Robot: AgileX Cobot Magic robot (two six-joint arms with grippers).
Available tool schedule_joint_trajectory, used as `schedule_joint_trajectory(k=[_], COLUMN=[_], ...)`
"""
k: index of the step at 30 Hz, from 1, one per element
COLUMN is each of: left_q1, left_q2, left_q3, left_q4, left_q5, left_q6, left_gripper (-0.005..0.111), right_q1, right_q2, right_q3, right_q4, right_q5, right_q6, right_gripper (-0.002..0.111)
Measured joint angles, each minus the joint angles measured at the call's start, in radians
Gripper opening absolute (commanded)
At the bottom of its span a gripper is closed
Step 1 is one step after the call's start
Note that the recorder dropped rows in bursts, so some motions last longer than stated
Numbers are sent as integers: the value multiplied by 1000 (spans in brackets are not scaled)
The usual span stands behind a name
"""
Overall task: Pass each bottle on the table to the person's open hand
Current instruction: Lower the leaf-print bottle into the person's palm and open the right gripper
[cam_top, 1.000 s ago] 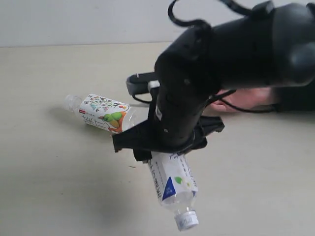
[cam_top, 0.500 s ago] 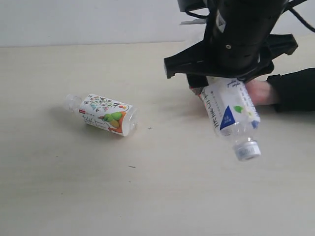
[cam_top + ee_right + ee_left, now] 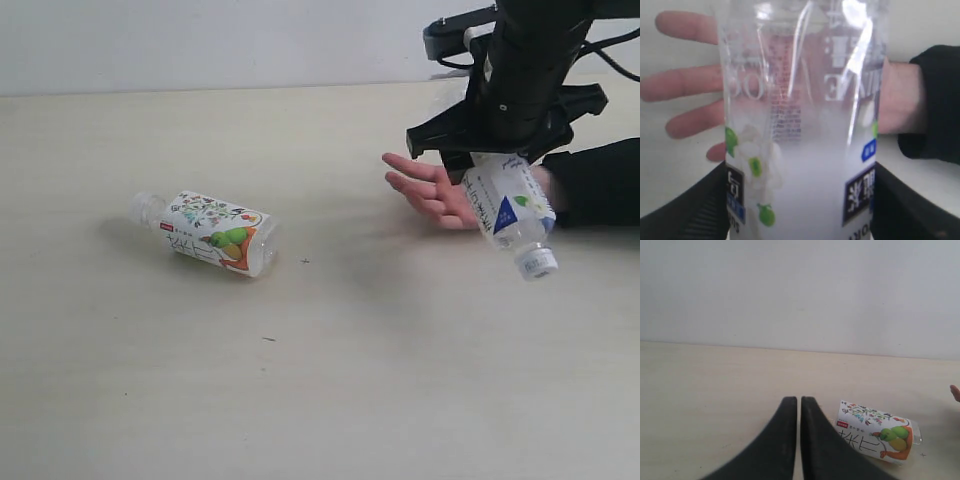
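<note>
Exterior view gave us the small clear plastic bottle with a white leafy label and blue mark (image 3: 508,205) hanging tilted and cap-down, clear of the table, at about three o'clock in the scene. We saw the black right gripper (image 3: 497,160) clamped on its upper body. Directly behind it lay the person's bare open hand (image 3: 432,192), palm up, its digits spread toward nine o'clock, with a black sleeve (image 3: 598,183) at the wrist. Right wrist view put this bottle between the two dark fingers (image 3: 690,212), the palm just beyond it. We could not tell whether bottle and hand touched. At nine o'clock, well apart, the second clear bottle with a white fruit-and-flower label (image 3: 212,232) lay on its side on the pale beige wood-grain table (image 3: 320,400). Left wrist view showed the black left gripper (image 3: 799,402) with its jaws pressed together, that fruit-label bottle near it.
</note>
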Motion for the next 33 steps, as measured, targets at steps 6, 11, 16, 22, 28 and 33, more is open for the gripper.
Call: schedule_joint_trajectory(k=[6,11,16,22,28,33], left_q1=[0,0,0,0,0,0], left_q2=[0,0,0,0,0,0], left_q3=[0,0,0,0,0,0], left_q4=[0,0,0,0,0,0], left_q5=[0,0,0,0,0,0], left_q6=[0,0,0,0,0,0], left_gripper=[5,5,5,5,5,5], right_q1=[-39,-39,-39,-39,-39,-39], right_q2=[118,198,266,303,303,303], right_q3=[-102,-224,-293,-312,-314,-314], right_q4=[0,4,13,14,7,6], right_q5=[-23,15,55,64,69,73], right_q6=[-64,-101,-159,-168,-170,-170], right_gripper=[0,0,0,0,17,45])
